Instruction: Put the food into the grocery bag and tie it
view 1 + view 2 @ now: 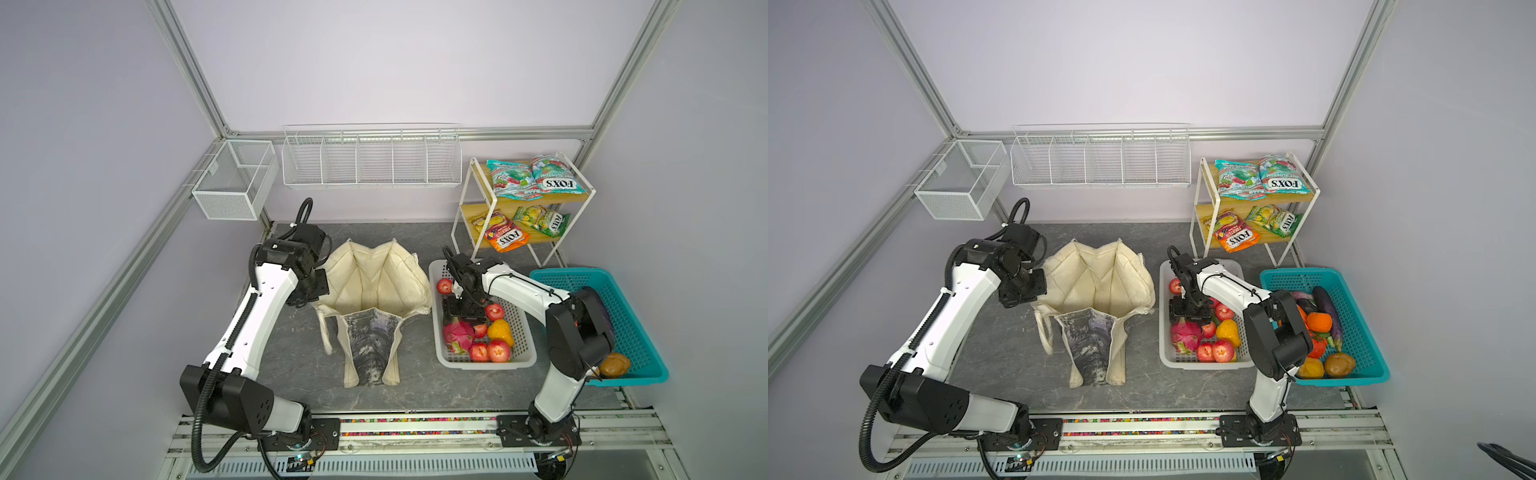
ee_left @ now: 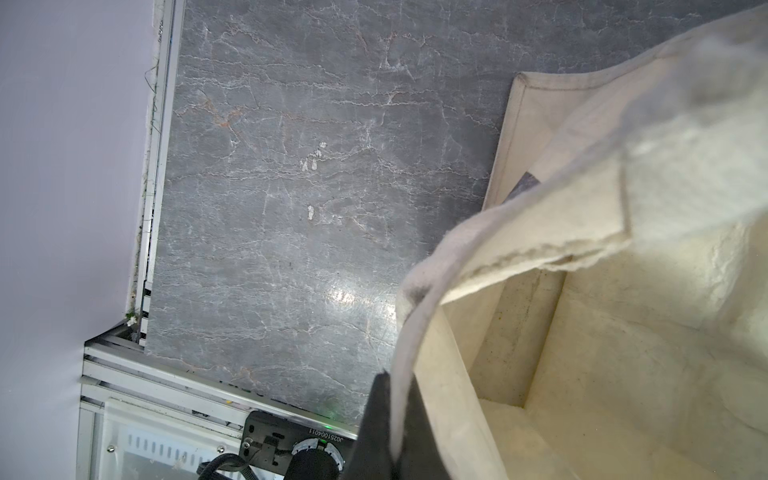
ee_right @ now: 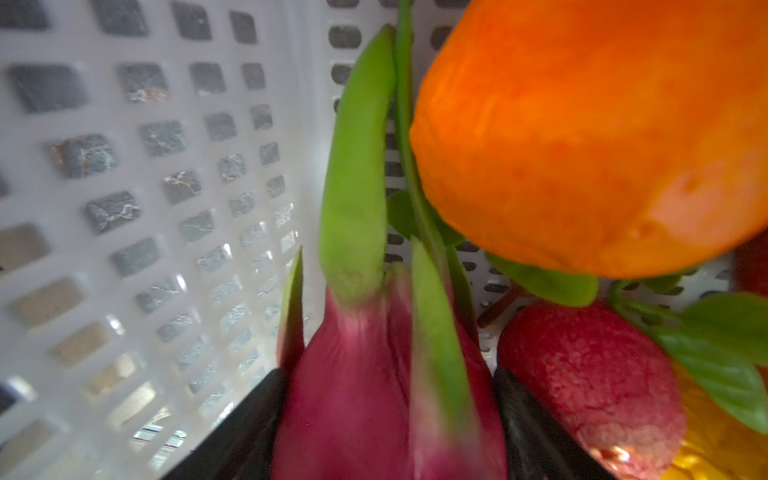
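The cream grocery bag (image 1: 374,282) (image 1: 1096,282) stands open in the middle of the table, picture panel facing the front. My left gripper (image 1: 309,291) (image 2: 395,415) is shut on the bag's left rim (image 2: 419,299). The food lies in a white perforated basket (image 1: 486,365): a pink dragon fruit (image 1: 457,336) (image 3: 353,395), several red apples (image 1: 498,350) and a yellow-orange fruit (image 1: 500,331) (image 3: 582,137). My right gripper (image 1: 457,324) (image 3: 390,415) points down into the basket, its fingers (image 3: 249,424) open on both sides of the dragon fruit. Teal-and-red FOX'S packets (image 1: 536,176) lie on a shelf.
A teal basket (image 1: 1366,332) with eggplants and orange vegetables stands at the right, behind my right arm. A white-framed wooden shelf (image 1: 465,208) with more packets stands at the back right. Wire baskets (image 1: 370,160) hang on the back wall.
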